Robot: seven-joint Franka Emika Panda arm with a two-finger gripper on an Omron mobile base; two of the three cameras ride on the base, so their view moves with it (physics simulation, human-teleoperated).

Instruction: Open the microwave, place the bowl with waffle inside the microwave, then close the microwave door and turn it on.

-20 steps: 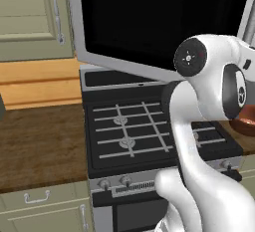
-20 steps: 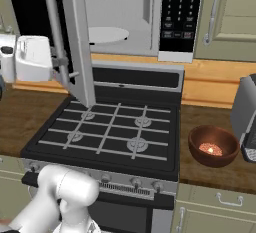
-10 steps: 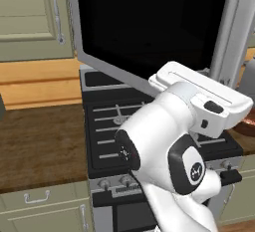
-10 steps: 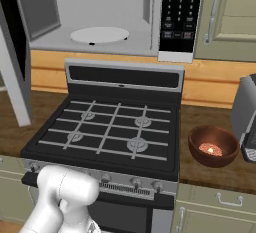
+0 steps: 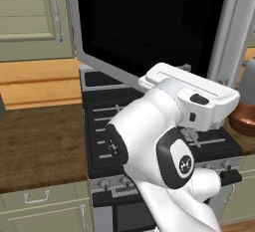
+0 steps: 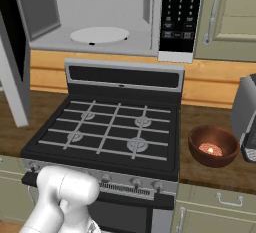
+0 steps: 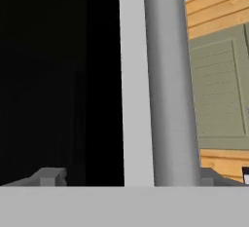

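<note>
With the microwave door [image 5: 149,22] swung open, the gripper [image 7: 129,177] stands spread, the handle [image 7: 170,80] still between its fingers; next, swing the door further open.

Reddish-brown bowl [image 6: 214,145], black-windowed silver microwave door [image 5: 149,22], possibly orange contents

A rendered domestic kitchen. A black gas stove [image 6: 110,132] with grates and front knobs stands between wooden countertops [image 6: 225,169], with beige panelled cabinets [image 6: 235,17] above and drawer fronts [image 5: 40,201] below. Over the stove is a built-in microwave [image 6: 150,22] with its door [image 5: 149,27] swung open, showing a light grey cavity and a white turntable [image 6: 99,35]. A reddish-brown bowl [image 6: 214,146] sits on the counter beside a toaster [image 6: 247,119].
</note>
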